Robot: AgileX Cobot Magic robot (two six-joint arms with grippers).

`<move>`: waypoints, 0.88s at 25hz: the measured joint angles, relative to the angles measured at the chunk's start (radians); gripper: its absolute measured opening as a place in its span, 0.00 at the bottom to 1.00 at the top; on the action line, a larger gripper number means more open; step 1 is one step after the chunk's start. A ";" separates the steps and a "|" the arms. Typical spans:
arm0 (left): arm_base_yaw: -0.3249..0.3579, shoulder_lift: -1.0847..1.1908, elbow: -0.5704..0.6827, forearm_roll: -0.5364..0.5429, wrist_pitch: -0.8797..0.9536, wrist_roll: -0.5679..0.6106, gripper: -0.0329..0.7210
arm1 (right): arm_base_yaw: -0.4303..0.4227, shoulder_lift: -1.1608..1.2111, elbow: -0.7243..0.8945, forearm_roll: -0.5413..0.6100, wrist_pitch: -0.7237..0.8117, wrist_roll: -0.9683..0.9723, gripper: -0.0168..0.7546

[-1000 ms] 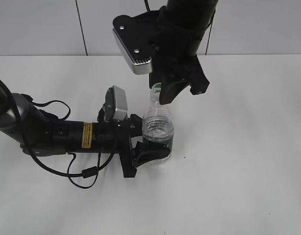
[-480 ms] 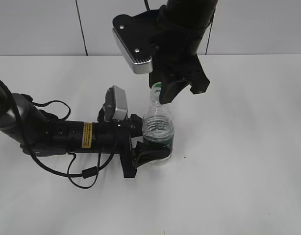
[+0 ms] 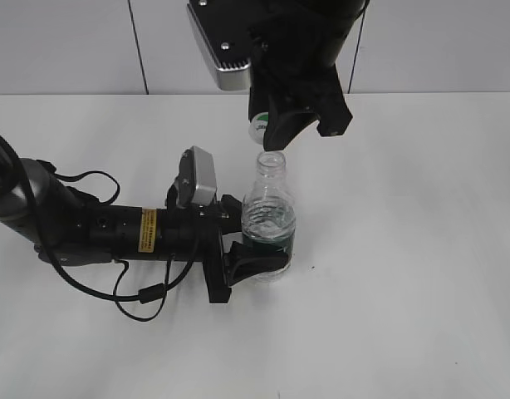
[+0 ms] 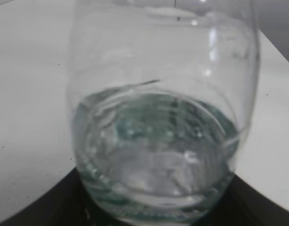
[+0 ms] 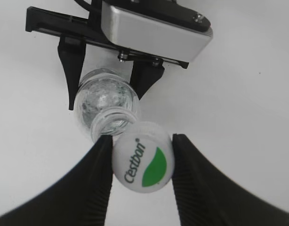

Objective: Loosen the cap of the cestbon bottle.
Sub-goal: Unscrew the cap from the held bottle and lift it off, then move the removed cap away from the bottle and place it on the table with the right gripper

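The cestbon bottle (image 3: 269, 220) stands upright on the white table, its neck open and bare. My left gripper (image 3: 248, 253) is shut on the bottle's lower body at the dark green label band. In the left wrist view the clear bottle (image 4: 158, 117) fills the frame. My right gripper (image 3: 276, 133) is shut on the white cap (image 3: 257, 128) and holds it above and a little left of the open neck. In the right wrist view the cap (image 5: 143, 163) with its green mark sits between the two black fingers, with the bottle's mouth (image 5: 114, 121) just beyond it.
The white table (image 3: 404, 249) reaches to a white wall at the back. My left arm lies along the table at the left with a loose black cable (image 3: 143, 299) beside it.
The right gripper has risen with the cap, lifting it off the bottle. The neck is now open. The left gripper and the bottle have stayed in place.
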 joint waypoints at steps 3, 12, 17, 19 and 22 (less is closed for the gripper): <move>0.000 0.000 0.000 0.001 0.000 0.000 0.59 | 0.000 -0.007 0.000 -0.001 -0.001 0.024 0.40; 0.000 0.000 0.000 0.002 0.000 0.002 0.59 | -0.008 -0.045 0.000 -0.105 -0.001 0.380 0.40; 0.000 0.000 0.000 0.002 0.000 0.002 0.59 | -0.092 -0.046 0.000 -0.133 -0.001 0.679 0.40; 0.000 0.000 0.000 0.002 0.000 0.002 0.59 | -0.158 -0.046 0.000 -0.095 -0.002 0.786 0.40; 0.000 0.000 0.000 0.001 -0.001 0.002 0.59 | -0.277 -0.046 0.009 0.004 -0.021 0.909 0.40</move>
